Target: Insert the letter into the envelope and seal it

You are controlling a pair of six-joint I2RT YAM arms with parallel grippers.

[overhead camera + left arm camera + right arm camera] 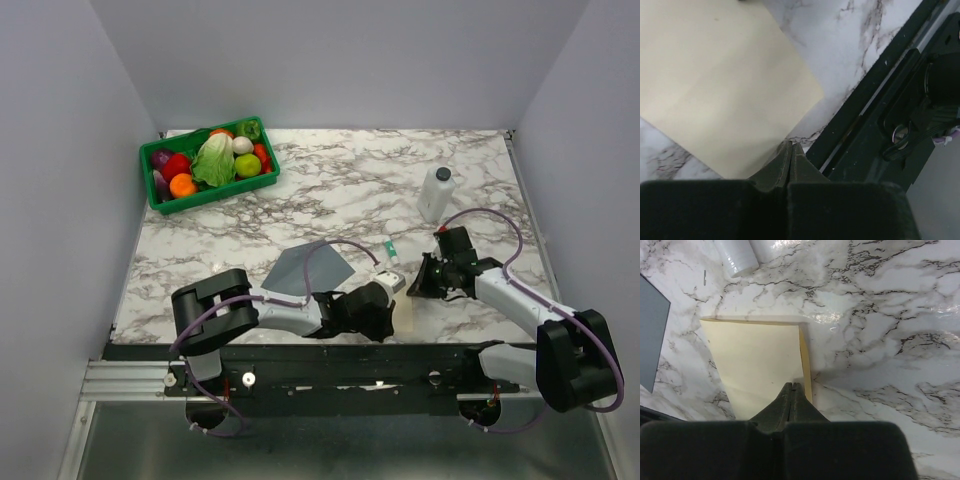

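Left pincer point(791, 148): jaws closed flush, with the tips at the near edge of the letter point(725, 85). Whether they nip that edge cannot be told. The letter lies flat on the worktop point(840, 40) and spreads ahead and to the left of these tips. A black rail point(875, 125) runs close on their right, along the worktop's edge.

Right pincer point(792, 388): jaws closed, nothing seen between them. The tips sit low over the same letter, just inside its right edge, and contact cannot be confirmed. The sheet extends ahead of the tips, cream in colour, with a narrow darker strip down its right side.

The envelope point(650, 335) lies flat to the left of the right pincer, grey, and apart from the letter. A white glue stick lies ahead and slightly left, past the letter's far edge and not touching it.

A green basket point(225, 192) of vegetables sits well beyond both pincers, far to the left.
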